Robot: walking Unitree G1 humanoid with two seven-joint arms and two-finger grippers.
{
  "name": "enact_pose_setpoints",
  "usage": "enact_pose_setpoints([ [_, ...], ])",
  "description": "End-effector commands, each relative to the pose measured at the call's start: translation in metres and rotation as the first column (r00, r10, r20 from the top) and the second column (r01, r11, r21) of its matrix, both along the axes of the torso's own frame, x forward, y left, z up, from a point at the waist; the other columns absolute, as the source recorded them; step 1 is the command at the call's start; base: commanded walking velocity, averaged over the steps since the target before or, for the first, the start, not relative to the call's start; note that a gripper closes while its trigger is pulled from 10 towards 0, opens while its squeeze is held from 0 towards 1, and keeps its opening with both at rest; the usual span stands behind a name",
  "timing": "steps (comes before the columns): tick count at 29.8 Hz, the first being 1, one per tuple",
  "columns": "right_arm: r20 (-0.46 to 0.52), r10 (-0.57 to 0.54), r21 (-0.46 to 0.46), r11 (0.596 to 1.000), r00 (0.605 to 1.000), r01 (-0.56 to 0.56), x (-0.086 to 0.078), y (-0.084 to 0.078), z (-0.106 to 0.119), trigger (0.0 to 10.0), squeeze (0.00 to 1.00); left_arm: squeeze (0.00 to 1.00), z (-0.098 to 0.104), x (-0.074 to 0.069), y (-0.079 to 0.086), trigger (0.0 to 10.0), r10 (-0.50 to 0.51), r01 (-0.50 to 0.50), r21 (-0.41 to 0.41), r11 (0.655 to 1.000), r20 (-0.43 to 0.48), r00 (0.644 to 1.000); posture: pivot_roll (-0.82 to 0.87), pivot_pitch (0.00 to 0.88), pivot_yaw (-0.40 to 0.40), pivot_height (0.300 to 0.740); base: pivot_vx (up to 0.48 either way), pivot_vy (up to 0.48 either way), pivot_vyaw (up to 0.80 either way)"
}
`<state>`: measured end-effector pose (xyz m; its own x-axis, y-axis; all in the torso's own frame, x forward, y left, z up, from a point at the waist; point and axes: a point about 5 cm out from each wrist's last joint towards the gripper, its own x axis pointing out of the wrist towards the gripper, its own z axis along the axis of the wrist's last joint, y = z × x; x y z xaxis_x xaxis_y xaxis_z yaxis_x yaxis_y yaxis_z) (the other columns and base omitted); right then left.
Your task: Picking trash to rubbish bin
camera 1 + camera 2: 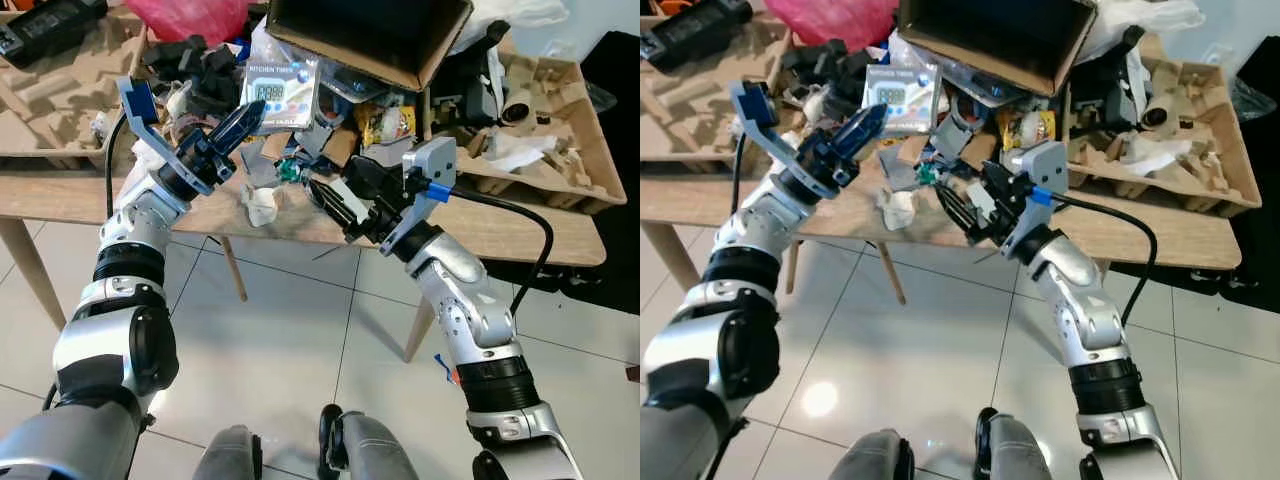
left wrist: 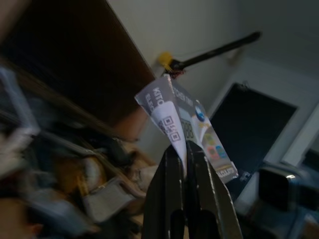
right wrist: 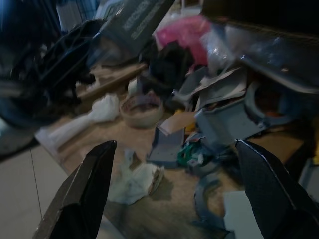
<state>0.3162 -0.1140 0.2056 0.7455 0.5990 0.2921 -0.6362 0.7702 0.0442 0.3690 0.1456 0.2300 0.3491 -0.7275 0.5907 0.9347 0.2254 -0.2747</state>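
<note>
A grey kitchen-timer package card (image 1: pixel 281 92) is pinched at its lower edge by my left gripper (image 1: pixel 243 122), which is shut on it and holds it above the heap of trash on the wooden table (image 1: pixel 520 238). The left wrist view has the card (image 2: pixel 192 119) standing up out of the closed fingertips (image 2: pixel 172 159). My right gripper (image 1: pixel 338 205) is open over the table's front edge, to the right of a crumpled white paper wad (image 1: pixel 262 205). The right wrist view looks between its spread fingers (image 3: pixel 82 194) at the wad (image 3: pixel 134 178) and grey cardboard scraps (image 3: pixel 224 124).
An open brown cardboard box (image 1: pixel 372 38) tilts over the pile at the back. A pink bag (image 1: pixel 190 18) lies to the left of it. Moulded pulp trays (image 1: pixel 548 140) fill the table's right and left ends (image 1: pixel 50 100). Below me is white tiled floor (image 1: pixel 300 340).
</note>
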Motion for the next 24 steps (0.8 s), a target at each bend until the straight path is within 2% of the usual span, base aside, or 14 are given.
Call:
enact_pose_setpoints([
  [1, -0.023, -0.049, 0.035, 0.998, 0.999, 0.05, 0.002, -0.012, -0.003, 10.0, 0.0, 0.0, -0.005, -0.003, -0.015, 10.0, -0.052, 0.052, -0.012, 0.999, -0.029, 0.998, 0.11, 0.111, -0.031, 0.74, 0.0, 0.0, -0.8],
  [8, -0.037, -0.124, 0.056, 0.99, 0.992, 0.126, 0.005, -0.027, -0.005, 10.0, 0.0, 0.0, -0.006, -0.001, -0.029, 10.0, -0.037, 0.034, -0.045, 0.998, -0.066, 0.997, 0.1, 0.11, -0.023, 0.74, 0.0, 0.0, -0.8],
  [9, -0.045, -0.179, 0.067, 0.981, 0.983, 0.181, 0.007, -0.036, -0.005, 10.0, 0.0, 0.0, -0.007, 0.001, -0.033, 10.0, -0.012, 0.007, -0.052, 0.999, -0.084, 0.996, 0.1, 0.11, -0.023, 0.74, 0.0, 0.0, -0.8],
  [10, -0.045, -0.179, 0.067, 0.981, 0.983, 0.181, 0.007, -0.036, -0.005, 10.0, 0.0, 0.0, -0.007, 0.001, -0.033, 10.0, -0.012, 0.007, -0.052, 0.999, -0.084, 0.996, 0.1, 0.11, -0.023, 0.74, 0.0, 0.0, -0.8],
  [11, -0.052, -0.216, 0.072, 0.973, 0.975, 0.219, 0.008, -0.043, -0.006, 10.0, 0.0, 0.0, -0.008, 0.001, -0.035, 10.0, 0.005, -0.01, -0.054, 0.998, -0.093, 0.996, 0.1, 0.11, -0.023, 0.74, 0.0, 0.0, -0.8],
  [14, -0.057, -0.248, 0.068, 0.965, 0.967, 0.252, 0.009, -0.049, -0.006, 10.0, 0.0, 0.0, -0.008, 0.001, -0.036, 10.0, 0.023, -0.027, -0.047, 0.999, -0.093, 0.995, 0.1, 0.11, -0.023, 0.74, 0.0, 0.0, -0.8],
  [15, -0.068, -0.302, 0.074, 0.949, 0.951, 0.307, 0.011, -0.059, -0.007, 10.0, 0.0, 0.0, -0.007, 0.001, -0.036, 10.0, 0.051, -0.056, -0.04, 0.998, -0.1, 0.994, 0.1, 0.117, -0.018, 0.74, 0.0, 0.0, -0.8],
  [22, -0.093, -0.391, 0.058, 0.916, 0.916, 0.397, 0.012, -0.079, -0.011, 10.0, 0.0, 0.0, -0.005, 0.004, -0.037, 10.0, 0.107, -0.109, -0.02, 0.994, -0.096, 0.99, 0.1, 0.117, -0.018, 0.74, 0.0, 0.0, -0.8],
  [24, -0.102, -0.427, 0.057, 0.899, 0.898, 0.434, 0.012, -0.086, -0.012, 10.0, 0.0, 0.0, -0.005, 0.005, -0.039, 10.0, 0.139, -0.138, 0.013, 0.99, -0.079, 0.987, 0.09, 0.119, -0.018, 0.74, 0.0, 0.0, -0.8],
])
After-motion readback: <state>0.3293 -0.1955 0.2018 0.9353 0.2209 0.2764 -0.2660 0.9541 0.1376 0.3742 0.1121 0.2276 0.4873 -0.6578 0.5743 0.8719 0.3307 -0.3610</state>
